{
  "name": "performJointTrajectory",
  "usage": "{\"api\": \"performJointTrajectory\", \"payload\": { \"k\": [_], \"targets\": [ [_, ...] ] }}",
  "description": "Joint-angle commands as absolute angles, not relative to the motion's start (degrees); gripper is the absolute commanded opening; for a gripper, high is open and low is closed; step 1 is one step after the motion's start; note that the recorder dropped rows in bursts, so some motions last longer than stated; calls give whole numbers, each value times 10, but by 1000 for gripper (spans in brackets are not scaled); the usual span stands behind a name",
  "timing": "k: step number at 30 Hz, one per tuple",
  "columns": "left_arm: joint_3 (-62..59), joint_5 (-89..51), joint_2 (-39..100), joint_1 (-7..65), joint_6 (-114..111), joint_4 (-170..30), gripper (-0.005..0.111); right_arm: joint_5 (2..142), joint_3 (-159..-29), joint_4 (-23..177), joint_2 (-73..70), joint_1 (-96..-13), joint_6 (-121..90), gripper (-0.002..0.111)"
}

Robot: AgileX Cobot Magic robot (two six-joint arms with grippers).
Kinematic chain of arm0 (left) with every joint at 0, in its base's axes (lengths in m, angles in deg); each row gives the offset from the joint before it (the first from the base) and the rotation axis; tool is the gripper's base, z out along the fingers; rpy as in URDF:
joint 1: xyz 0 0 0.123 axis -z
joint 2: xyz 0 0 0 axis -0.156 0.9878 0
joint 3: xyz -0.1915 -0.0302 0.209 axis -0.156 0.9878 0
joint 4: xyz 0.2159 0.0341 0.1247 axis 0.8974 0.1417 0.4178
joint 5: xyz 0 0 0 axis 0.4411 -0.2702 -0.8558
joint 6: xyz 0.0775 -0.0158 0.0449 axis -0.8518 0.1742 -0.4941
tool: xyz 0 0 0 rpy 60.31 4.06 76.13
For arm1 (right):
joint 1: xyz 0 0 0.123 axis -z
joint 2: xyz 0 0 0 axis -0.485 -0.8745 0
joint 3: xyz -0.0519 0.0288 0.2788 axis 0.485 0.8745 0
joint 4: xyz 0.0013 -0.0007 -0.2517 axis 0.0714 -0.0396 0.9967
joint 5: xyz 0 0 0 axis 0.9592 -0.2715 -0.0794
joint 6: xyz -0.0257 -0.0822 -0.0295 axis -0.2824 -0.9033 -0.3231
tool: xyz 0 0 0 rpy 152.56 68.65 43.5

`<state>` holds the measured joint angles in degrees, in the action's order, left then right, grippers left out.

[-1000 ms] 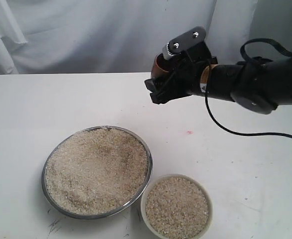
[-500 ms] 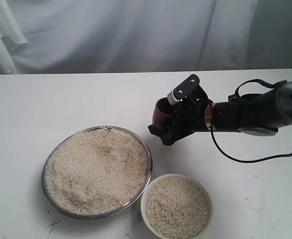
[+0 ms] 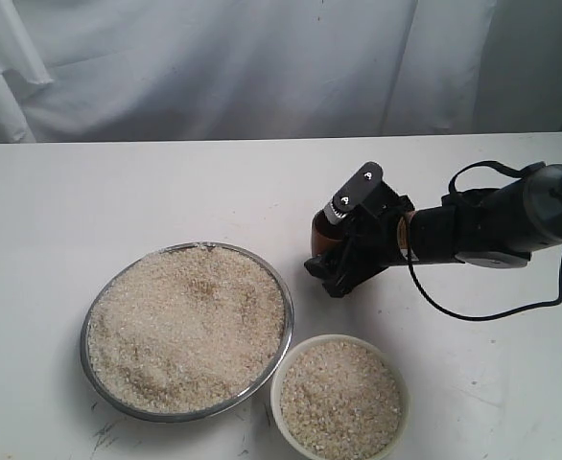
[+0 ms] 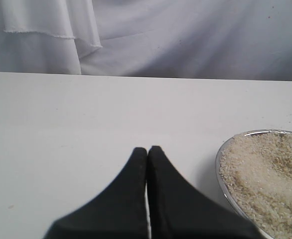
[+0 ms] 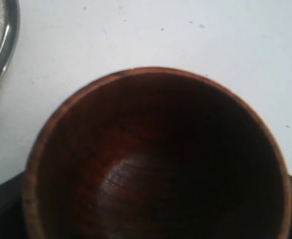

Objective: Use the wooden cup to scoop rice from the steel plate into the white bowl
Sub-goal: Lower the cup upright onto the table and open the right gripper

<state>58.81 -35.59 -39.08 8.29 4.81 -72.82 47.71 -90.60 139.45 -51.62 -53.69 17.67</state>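
At the 7 o'clock part of the white surface (image 3: 118,192) in the exterior view lies the plate (image 3: 85,337), heaped almost to its rim with rice (image 3: 185,326). The bowl (image 3: 274,395) sits at the plate's 4 o'clock, its rim just beside the plate's rim, and it too holds rice nearly to the top.

At the plate's 2 o'clock, and at about 12 o'clock from the bowl, the right gripper (image 3: 331,245) reaches in from 3 o'clock with its jaws clamped on the cup (image 3: 320,233). The cup stands near the plate's rim but apart from it, low over the surface; whether its base touches cannot be told. The arm lies nearly level, and a black cable (image 3: 473,309) loops below it.

The right wrist view looks straight into the cup: the reddish-brown rim rings a dark inside of bare wood with visible grain. The black of the gripper shows on either side of it, and a curve of the plate's steel rim shows in one corner.

In the left wrist view the left gripper (image 4: 147,154) has its black jaws pressed together, gripping nothing, over bare surface. The plate's edge and some rice lie off to one side, well apart from the fingertips. A white cloth (image 3: 214,67) hangs behind the surface.
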Motion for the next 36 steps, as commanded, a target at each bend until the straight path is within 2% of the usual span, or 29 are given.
{"api": "performJointTrajectory", "payload": {
  "k": [1,12,14,17,19,20,22,23,25,36],
  "targets": [
    [591,-352,-394,84,50,-729,0,472,-906,1394,-514,-534,171,0],
    [591,-352,-394,84,50,-729,0,405,-906,1388,-518,-536,186,0],
    [591,-352,-394,84,50,-729,0,405,-906,1389,-522,-536,205,6],
    [591,-352,-394,84,50,-729,0,389,-906,1389,-525,-536,207,30],
    [591,-352,-394,84,50,-729,0,393,-906,1392,-525,-536,207,51],
    [591,-352,-394,84,50,-729,0,395,-906,1399,-525,-536,207,65],
    [591,-352,-394,84,50,-729,0,396,-906,1407,-525,-536,207,81],
    [591,-352,-394,84,50,-729,0,395,-906,1407,-525,-536,207,85],
    [591,-352,-394,84,50,-729,0,395,-906,1407,-525,-536,207,87],
    [591,-352,-394,84,50,-729,0,392,-917,1404,-490,-535,203,87]
  ]
}}
